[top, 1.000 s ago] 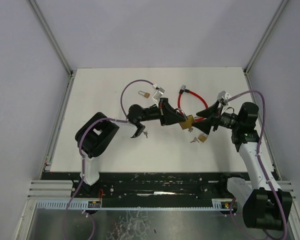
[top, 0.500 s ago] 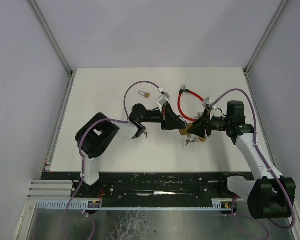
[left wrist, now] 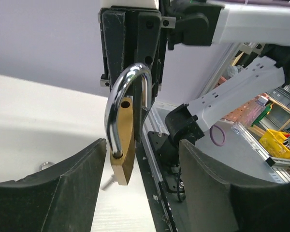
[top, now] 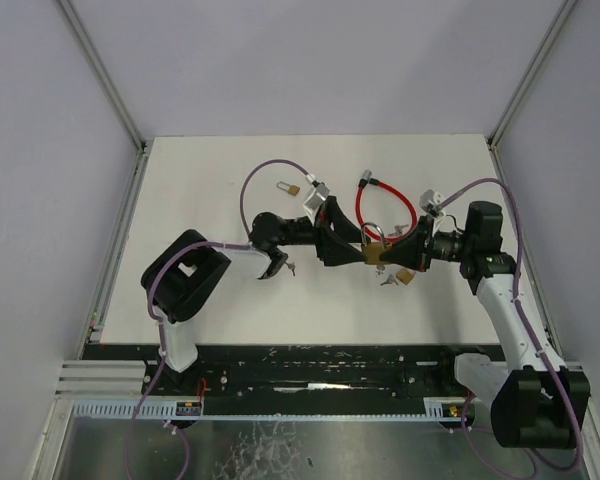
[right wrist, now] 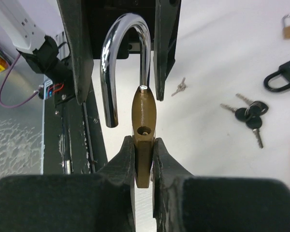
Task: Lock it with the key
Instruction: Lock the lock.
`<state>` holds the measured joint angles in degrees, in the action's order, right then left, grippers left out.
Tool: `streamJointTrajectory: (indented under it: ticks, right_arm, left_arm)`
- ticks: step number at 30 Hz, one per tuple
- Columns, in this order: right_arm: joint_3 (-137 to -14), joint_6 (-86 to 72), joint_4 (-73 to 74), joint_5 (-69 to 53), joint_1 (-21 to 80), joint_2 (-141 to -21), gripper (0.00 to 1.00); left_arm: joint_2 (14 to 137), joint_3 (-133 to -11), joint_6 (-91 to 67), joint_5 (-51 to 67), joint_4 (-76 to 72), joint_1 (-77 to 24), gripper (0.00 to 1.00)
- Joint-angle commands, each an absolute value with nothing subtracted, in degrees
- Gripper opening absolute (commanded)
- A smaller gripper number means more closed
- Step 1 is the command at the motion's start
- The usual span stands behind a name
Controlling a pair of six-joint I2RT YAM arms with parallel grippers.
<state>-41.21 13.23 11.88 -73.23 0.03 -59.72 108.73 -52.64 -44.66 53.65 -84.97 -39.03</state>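
Over white tabletop (top: 200,190), right jaws pinch brass padlock (right wrist: 144,116); left jaws, seemingly wide, flank its chrome shackle (right wrist: 125,20).

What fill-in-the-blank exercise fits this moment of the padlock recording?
1. The brass padlock is held by the right gripper, whose fingers pinch its ___.
2. Its shackle stands ___, one end out of the body.
3. The left gripper is ___, its fingers either side of the shackle.
4. The black-headed keys lie on the ___.
Missing: body; open; open; table.
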Motion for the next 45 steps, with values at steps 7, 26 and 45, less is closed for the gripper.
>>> streamJointTrajectory:
  ticks: [7, 26, 45]
  right_arm:
    - [-36.55, -7.64, -16.70, -82.31, -2.11, -52.55, 0.00]
    - [-35.57, -1.28, -12.57, -81.79, -1.43, -52.09, 0.01]
    - [-38.32, 12.22, 1.71, -79.36, -0.88, -51.41, 0.33]
  left_arm:
    - [107.24, -52.66, -40.78, 53.78, -91.85, -41.81, 0.60]
    - [108.99, -55.27, -42.89, 56.35, -91.58, -41.99, 0.39]
    - [107.90, -56.84, -33.58, 60.61, -82.30, -43.14, 0.00]
